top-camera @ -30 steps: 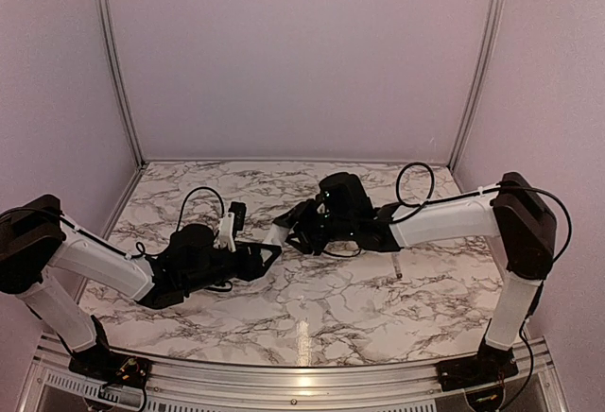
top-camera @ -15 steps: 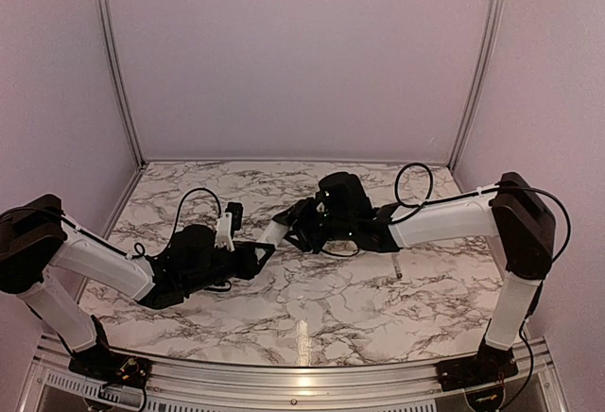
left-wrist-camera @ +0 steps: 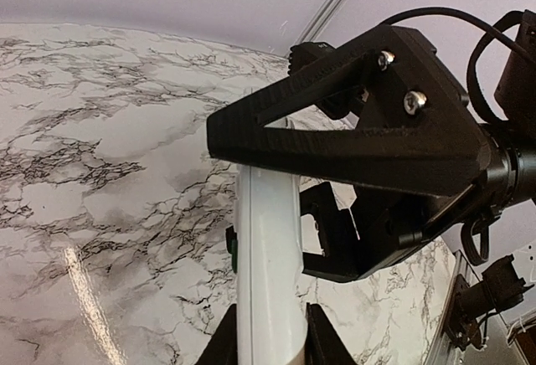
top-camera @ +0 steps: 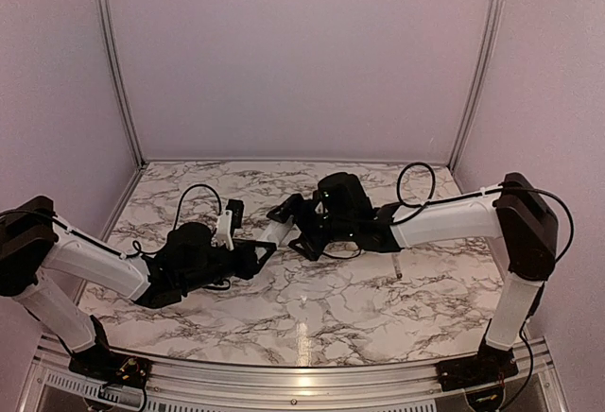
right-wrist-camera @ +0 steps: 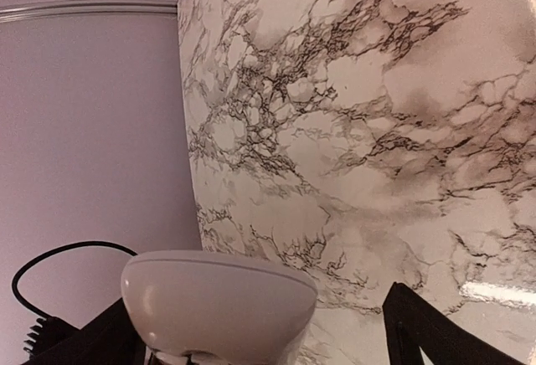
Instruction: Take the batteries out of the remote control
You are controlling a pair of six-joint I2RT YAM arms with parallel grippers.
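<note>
The left tool (top-camera: 264,250), nearly closed, grips one end of the remote (left-wrist-camera: 268,281) over the tabletop (top-camera: 331,308), while the right tool (top-camera: 291,226) gapes wide around its other end, fingers (right-wrist-camera: 435,331) clear of it, a grey stick (top-camera: 397,266) lying nearby.

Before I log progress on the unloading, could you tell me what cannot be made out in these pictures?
- The batteries: seen in no view. The remote control shows only plain white in the left wrist view.
- Its far end: left wrist view, hidden behind the right end effector.
- Its body: right wrist view, cut off by the bottom edge.
- Its faces: top view, too small to tell.
</note>
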